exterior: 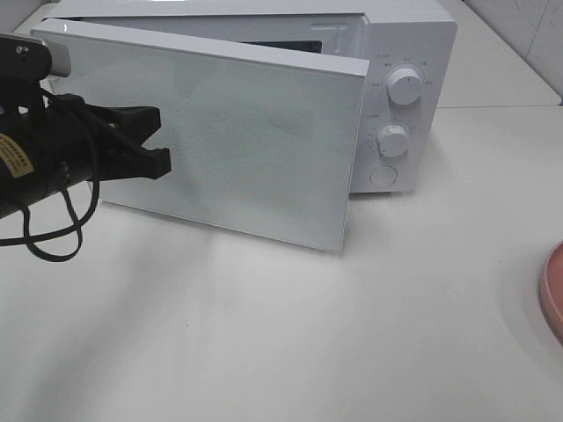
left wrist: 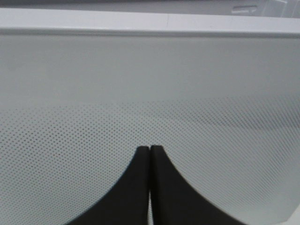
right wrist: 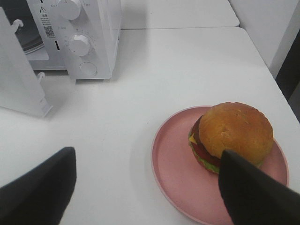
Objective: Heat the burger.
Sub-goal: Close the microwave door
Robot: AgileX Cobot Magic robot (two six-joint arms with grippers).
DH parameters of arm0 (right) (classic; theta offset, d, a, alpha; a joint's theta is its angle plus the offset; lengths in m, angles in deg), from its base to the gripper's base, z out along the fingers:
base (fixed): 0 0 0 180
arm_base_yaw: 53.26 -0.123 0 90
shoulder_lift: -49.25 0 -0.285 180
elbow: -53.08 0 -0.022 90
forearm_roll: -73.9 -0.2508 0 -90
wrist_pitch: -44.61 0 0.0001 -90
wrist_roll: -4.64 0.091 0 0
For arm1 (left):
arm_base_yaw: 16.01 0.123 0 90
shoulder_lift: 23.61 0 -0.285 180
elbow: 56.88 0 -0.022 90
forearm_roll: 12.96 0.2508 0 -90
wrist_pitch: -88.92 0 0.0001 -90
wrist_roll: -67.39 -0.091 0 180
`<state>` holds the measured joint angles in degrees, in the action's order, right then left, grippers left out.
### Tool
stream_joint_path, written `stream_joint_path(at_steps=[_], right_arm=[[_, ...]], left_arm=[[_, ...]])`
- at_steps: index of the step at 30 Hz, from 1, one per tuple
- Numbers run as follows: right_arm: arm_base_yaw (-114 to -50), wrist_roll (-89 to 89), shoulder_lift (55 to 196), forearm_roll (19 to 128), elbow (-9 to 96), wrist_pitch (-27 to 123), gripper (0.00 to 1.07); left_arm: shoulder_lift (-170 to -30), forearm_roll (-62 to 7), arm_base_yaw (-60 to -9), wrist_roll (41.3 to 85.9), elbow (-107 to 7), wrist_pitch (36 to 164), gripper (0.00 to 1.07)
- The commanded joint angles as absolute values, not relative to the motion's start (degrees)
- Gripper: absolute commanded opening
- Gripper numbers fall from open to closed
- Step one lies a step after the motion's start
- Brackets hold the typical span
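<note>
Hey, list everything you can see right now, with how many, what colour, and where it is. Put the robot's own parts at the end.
microwave: one, white, at the back of the table, two round dials on its right panel
microwave door: one, white with a dotted pattern, swung open toward the front
burger: one, golden-brown bun with dark patty, cheese, tomato and lettuce, sitting on the plate
plate: one, pink, on the table to the right of the microwave
table: one, white, under everything
left gripper: one, black, shut, tips at the outer face of the door
right gripper: one, black, open, above the table beside the plate
</note>
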<state>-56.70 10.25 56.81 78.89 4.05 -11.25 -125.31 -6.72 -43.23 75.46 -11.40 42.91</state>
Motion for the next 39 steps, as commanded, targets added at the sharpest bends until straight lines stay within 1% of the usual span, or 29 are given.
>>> stream_joint_path(at_steps=[1,10,12,16,19,26,28,39], right_arm=[[-56.41,10.20,54.81,79.00,4.05,-10.51,0.75],[-56.41,10.25,54.81,79.00,4.05,-10.51,0.75],[-56.41,10.25,54.81,79.00,4.05,-10.51,0.75],[-56.41,10.25,54.81,79.00,4.05,-10.51,0.75],[-56.41,10.25,54.81,79.00,4.05,-10.51,0.75],[-56.41,10.25,54.81,79.00,4.11,-10.51,0.75],[-56.41,10.25,54.81,79.00,4.11,-10.51,0.75],[-56.41,10.25,54.81,79.00,4.11,-10.51,0.75]], left_arm=[[-126.28,-11.25,-44.83,73.29,-13.52,43.14,0.00],[-127.66,-10.96,-45.35,73.92,-18.51,46.35,0.00],[-127.89,-10.96,-46.55,73.40,-19.82,47.66,0.00],[-129.09,-11.19,-47.29,73.12,-21.08,48.69,0.00],[-130.47,-12.56,-48.73,73.12,-22.69,48.92,0.00],[-132.82,-13.31,-49.53,72.54,-26.53,50.24,0.00],[-134.82,-13.25,-50.27,72.37,-29.39,52.02,0.00],[-137.97,-14.17,-51.48,72.43,-33.63,52.59,0.00]])
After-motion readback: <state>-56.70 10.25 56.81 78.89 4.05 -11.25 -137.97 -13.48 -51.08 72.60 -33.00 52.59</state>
